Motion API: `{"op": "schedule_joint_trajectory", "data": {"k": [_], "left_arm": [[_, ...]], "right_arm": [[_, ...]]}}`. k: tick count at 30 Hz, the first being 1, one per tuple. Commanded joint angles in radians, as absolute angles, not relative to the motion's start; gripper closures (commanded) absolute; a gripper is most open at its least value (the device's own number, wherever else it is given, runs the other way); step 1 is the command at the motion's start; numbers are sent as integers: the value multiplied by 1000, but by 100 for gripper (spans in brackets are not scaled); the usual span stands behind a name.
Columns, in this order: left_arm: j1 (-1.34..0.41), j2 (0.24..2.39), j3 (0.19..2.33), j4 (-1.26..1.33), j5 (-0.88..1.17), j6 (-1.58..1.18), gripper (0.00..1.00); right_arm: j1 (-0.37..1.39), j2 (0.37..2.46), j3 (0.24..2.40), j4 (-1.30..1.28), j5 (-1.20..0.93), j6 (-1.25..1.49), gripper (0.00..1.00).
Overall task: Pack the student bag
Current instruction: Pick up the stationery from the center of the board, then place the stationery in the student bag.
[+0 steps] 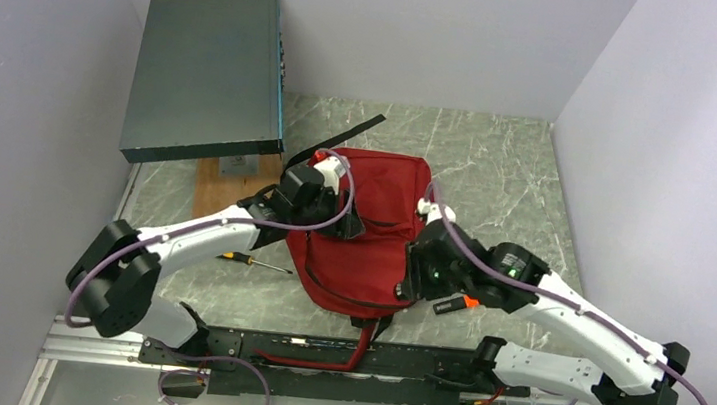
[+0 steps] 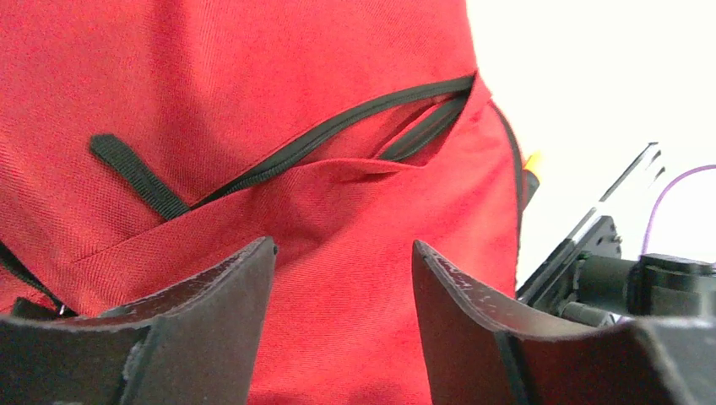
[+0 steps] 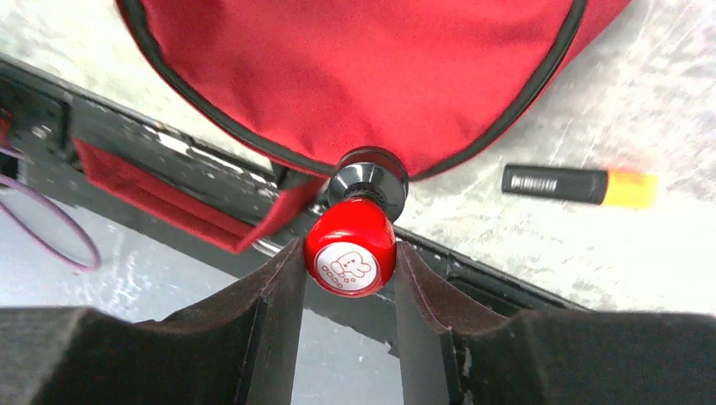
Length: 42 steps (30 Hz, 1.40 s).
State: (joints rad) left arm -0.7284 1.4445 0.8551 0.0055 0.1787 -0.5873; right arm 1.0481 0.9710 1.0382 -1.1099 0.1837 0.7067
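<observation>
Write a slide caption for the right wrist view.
Right gripper clamps a red-capped object beside the student bag; an orange-capped black marker lies on the marble table.

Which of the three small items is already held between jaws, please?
The red-capped piece, clamped in the jaws of the right gripper; the screwdriver and orange-capped marker lie loose on the table.

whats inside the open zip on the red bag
Through the zip opening of the student bag, only red fabric shows. Anything deeper in the pocket is covered by that fabric.
</observation>
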Motion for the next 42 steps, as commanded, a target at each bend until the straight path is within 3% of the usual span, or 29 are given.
{"op": "schedule_joint_trajectory", "data": {"k": [1,4,10,15,22,25,27,32,37,42], "left_arm": [[-732,1345,941,-59,128,-516,29],[-733,1349,1015,-105,73,-426,23],[-733,1521,1224,-278,66,-137,28],[-746,1649,1348,-371,72,56,26],[-818,1786,1458,-455,4,174,16],[-855,1810,1441,-437,3,199,3],[-873,1836,1434,-423,-76,199,2],[-882,1894,1455,-402,-257,150,12],[-884,1942,1479,-410,-314,144,23],[-879,1929,1515,-430,-398,112,68]], "right_arm": [[986,986,1134,-1178,248,613,100],[878,963,1121,-1092,213,548,100],[680,956,1099,-909,78,459,100],[623,943,1060,-852,6,433,100],[611,933,1032,-828,-52,429,100],[608,930,1034,-824,-58,428,100],[607,925,1035,-821,-63,428,100],[606,922,1030,-810,-78,431,100],[606,915,1012,-787,-97,449,100],[604,912,994,-744,-114,471,100]]}}
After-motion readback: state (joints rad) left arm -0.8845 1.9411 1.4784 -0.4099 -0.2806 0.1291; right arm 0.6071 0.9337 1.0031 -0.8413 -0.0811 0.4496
